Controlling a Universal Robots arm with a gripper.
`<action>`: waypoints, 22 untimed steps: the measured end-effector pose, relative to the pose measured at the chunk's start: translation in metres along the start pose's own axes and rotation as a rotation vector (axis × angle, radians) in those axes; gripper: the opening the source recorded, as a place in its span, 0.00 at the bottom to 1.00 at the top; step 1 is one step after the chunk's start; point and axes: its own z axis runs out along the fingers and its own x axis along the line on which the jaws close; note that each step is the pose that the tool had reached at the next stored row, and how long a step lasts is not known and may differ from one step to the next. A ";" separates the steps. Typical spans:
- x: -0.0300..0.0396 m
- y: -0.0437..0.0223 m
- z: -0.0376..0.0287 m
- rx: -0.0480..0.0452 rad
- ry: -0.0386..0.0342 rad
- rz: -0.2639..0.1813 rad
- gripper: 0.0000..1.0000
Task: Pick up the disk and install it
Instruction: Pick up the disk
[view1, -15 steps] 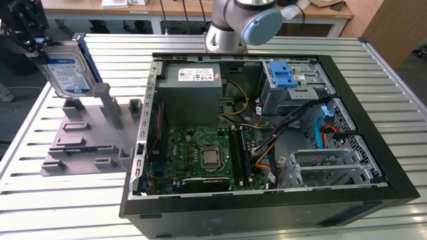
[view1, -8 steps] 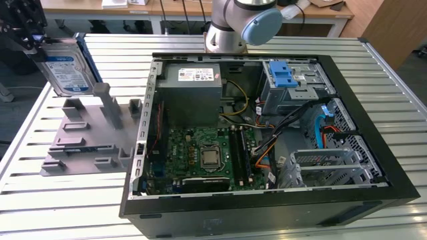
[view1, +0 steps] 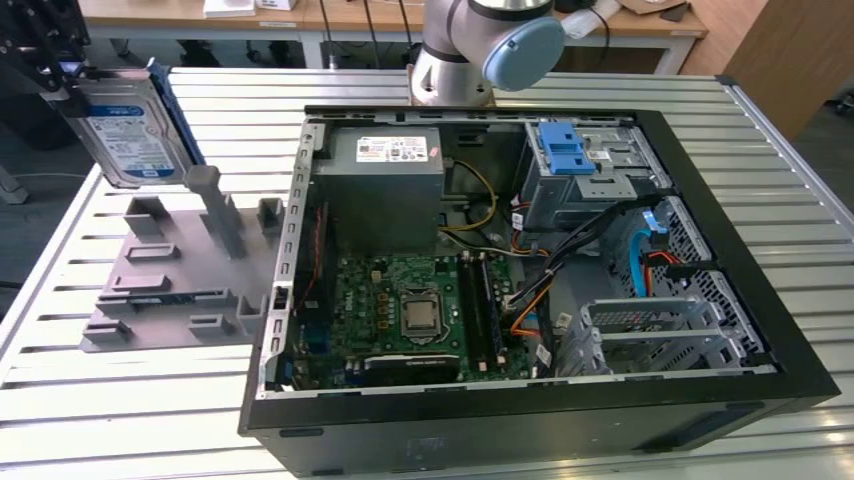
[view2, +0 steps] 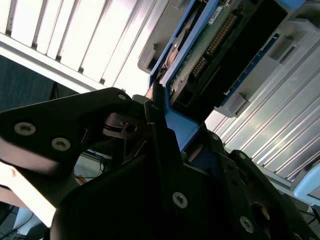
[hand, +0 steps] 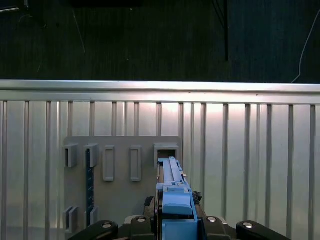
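Tool pinching the disk in the air above the grey rack.
Black fingers are pressed onto one end of the disk, its blue rail between them in both wrist views. The disk hangs upright, slightly tilted, over the rack's slots. The wrist points down at the rack, which lies on the slatted worktop; the arm's base stands well apart from the rack, beyond the open computer case.

Even indoor light; glare streaks the slatted surface in both wrist views, while the hand clamping the disk is dark and soft.
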 end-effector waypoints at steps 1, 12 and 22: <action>0.0000 0.0000 -0.0009 0.0001 0.0000 0.000 0.36; -0.0001 -0.0001 -0.0109 0.0000 0.0000 0.000 0.36; -0.0001 -0.0003 -0.0211 0.0001 0.0000 0.000 0.36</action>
